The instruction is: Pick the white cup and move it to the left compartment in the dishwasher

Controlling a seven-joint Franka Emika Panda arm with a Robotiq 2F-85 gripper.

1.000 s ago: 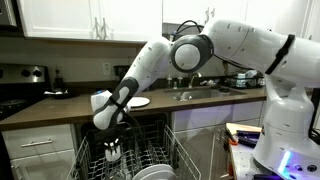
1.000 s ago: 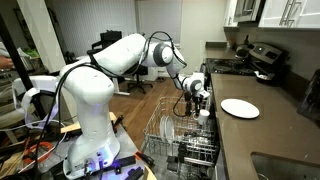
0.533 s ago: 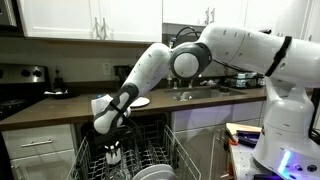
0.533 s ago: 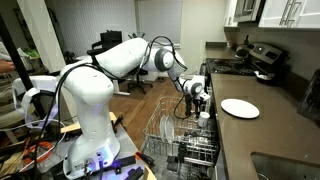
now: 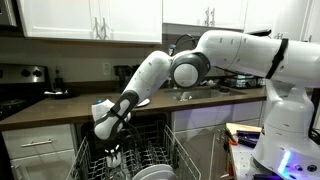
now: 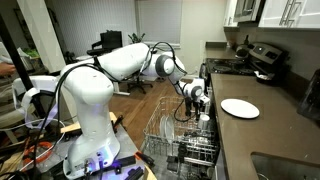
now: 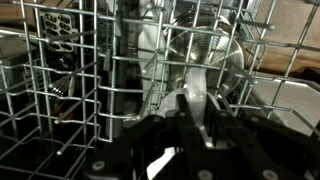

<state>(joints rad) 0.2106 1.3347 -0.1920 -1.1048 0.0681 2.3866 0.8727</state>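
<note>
My gripper reaches down into the dishwasher's pale grey wire rack. It is shut on the white cup, which hangs just below the fingers among the tines on the left side of the rack. In an exterior view the gripper holds the cup at the far end of the rack. In the wrist view the gripper pinches the cup's white handle between dark fingers, with rack wires close all round.
A flat white plate lies on the dark counter and also shows in an exterior view. White dishes stand in the rack's near part. A sink and a stove are on the counter.
The arm has bent lower, and the gripper with the cup has sunk a little deeper into the rack. The grip has not changed.
</note>
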